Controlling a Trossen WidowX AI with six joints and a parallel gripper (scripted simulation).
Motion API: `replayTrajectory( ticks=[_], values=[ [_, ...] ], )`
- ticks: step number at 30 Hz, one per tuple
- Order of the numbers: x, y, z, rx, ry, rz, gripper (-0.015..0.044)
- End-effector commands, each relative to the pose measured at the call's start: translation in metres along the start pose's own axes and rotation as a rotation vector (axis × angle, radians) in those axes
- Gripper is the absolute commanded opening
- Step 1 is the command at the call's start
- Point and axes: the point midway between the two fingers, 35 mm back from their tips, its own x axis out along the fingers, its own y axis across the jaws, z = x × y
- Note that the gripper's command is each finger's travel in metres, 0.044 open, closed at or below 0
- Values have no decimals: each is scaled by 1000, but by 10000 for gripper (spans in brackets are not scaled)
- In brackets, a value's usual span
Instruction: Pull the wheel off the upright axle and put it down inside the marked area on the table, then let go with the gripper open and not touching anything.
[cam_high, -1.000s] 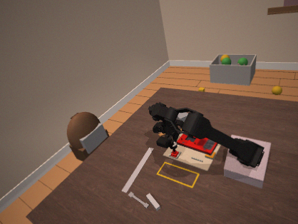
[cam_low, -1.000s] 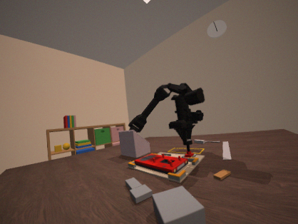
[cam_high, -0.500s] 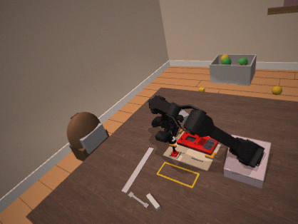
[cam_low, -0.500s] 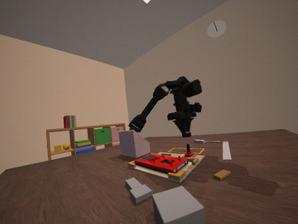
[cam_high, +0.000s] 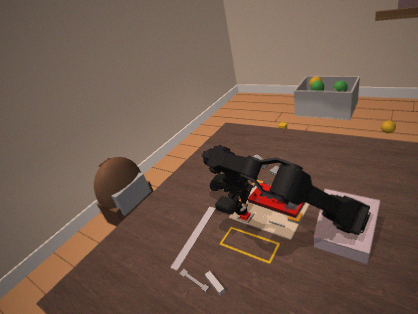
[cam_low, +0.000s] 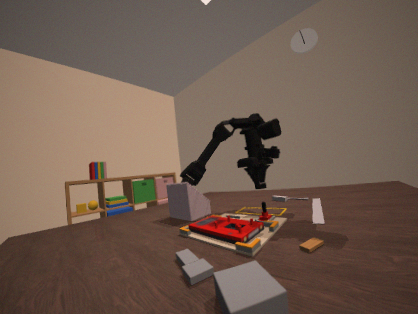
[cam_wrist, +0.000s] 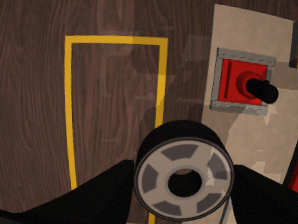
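Inspection finds the gripper (cam_high: 234, 205) (cam_low: 260, 185) (cam_wrist: 182, 173) closed on the wheel (cam_wrist: 187, 131), one finger at the nine o'clock side and one at three o'clock. The wheel's spoked face and centre hole are presented to the wrist view. The wheel is off the upright axle (cam_low: 264, 206) (cam_wrist: 262, 91), which stands bare on its red mount (cam_high: 245, 216) (cam_low: 266, 217) (cam_wrist: 229, 82); in the wrist view the axle lies between one and two o'clock from the wheel. The exterior view records the gripper raised above the table (cam_high: 150, 265) (cam_low: 100, 265) (cam_wrist: 30, 125), with the axle at about six o'clock below it and a visible gap between. The yellow outline (cam_high: 245, 253) (cam_low: 240, 210) (cam_wrist: 70, 100) is flat on the table, at ten to eleven o'clock from the wheel in the wrist view; the wheel has not been put down there. In the top view, the outline lies at six o'clock from the red mount, and a pale strip (cam_high: 192, 240) (cam_low: 318, 211) lies at nine o'clock from the outline.
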Motion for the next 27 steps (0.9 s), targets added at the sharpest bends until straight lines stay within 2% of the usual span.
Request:
replayTrajectory(
  ticks=[1, 13, 27],
  values=[
    [0, 14, -11, 4, 5, 4, 0],
    [-1, 49, -39, 3, 5, 8, 0],
    [42, 49, -36, 2, 5, 6, 0]
  ],
)
